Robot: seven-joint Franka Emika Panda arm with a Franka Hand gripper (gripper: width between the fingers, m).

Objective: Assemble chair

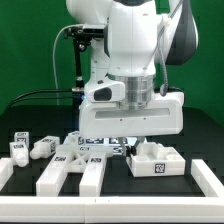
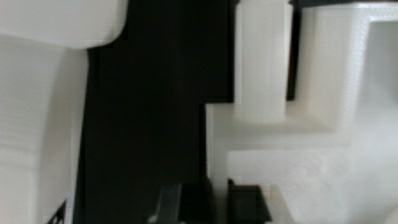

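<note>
Claw (image 1: 130,142) low over the counter (image 1: 196,136), wrist pointing straight down, likely gripping a piece. Chair pieces lie loose: square block (image 1: 155,162) just beside the claw on the exterior view's right, two long bars (image 1: 62,176) nearer the camera, short legs (image 1: 22,149) well apart on the left. The wrist view shows a white slab (image 2: 276,150) right by the fingers. Clenched, not released.

Green backdrop (image 1: 30,50), black table (image 1: 198,130), white raised border (image 1: 209,178), even lighting
</note>
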